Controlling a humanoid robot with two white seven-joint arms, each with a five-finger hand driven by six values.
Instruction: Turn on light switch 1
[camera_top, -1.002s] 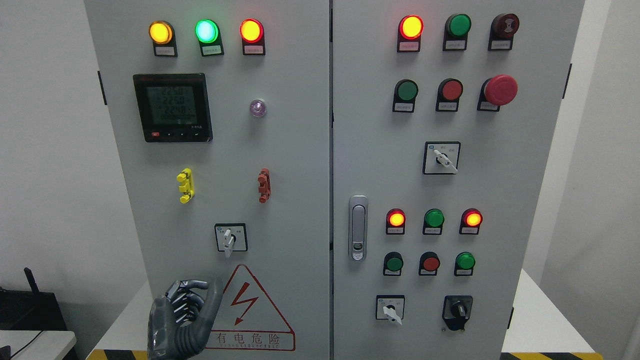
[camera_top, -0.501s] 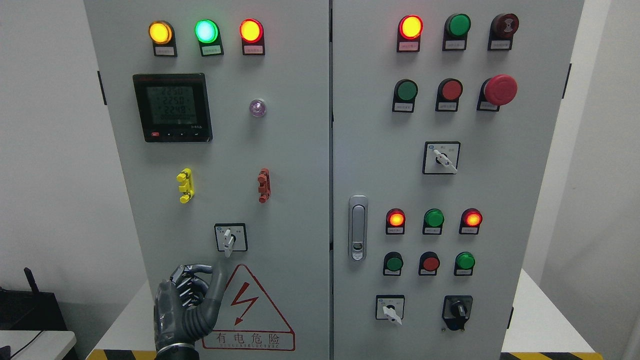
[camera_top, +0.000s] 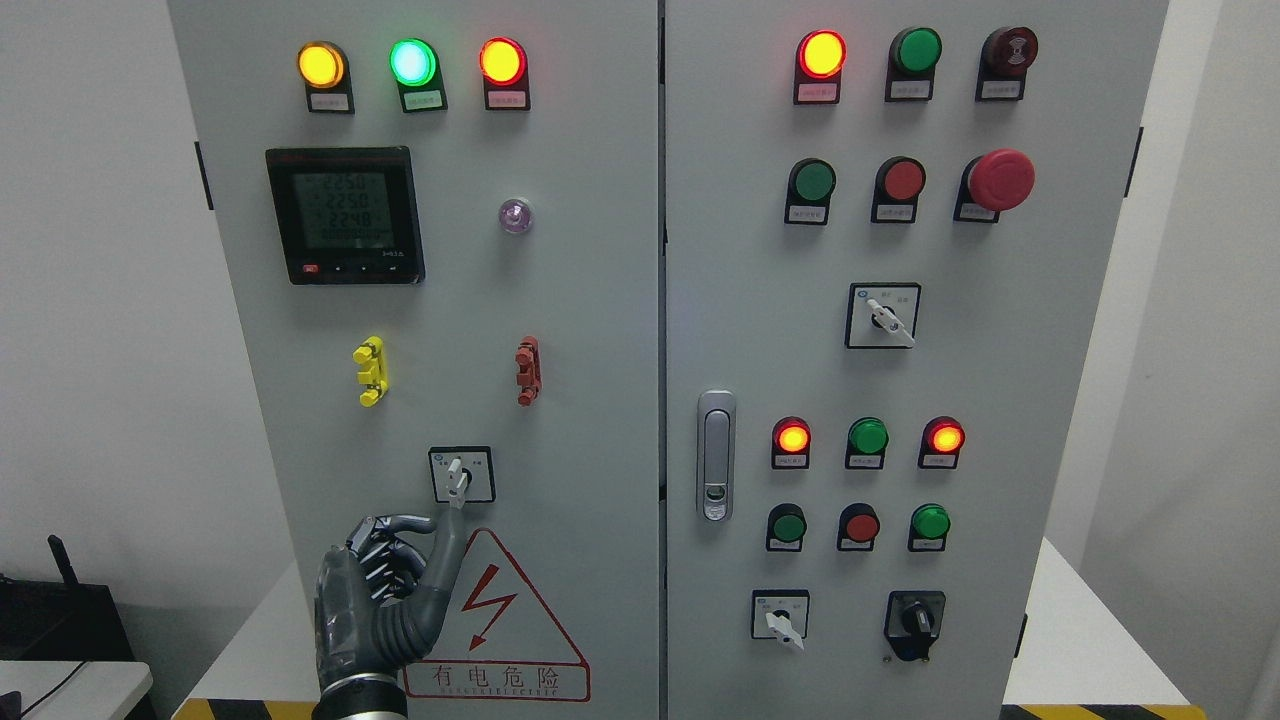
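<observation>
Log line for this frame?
left hand: fingers curled, thumb up just under selector switch | switch handle: pointing down | right hand: not in view

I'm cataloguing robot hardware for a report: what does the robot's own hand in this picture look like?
Only the left hand shows. It is dark grey and human-shaped, with jointed fingers whose segments look metallic and mechanical, and a smoother, lighter grey thumb. A glossy black and silver cuff rings the wrist at the picture's bottom edge. No cables or markings are visible. The right hand is out of view.
</observation>
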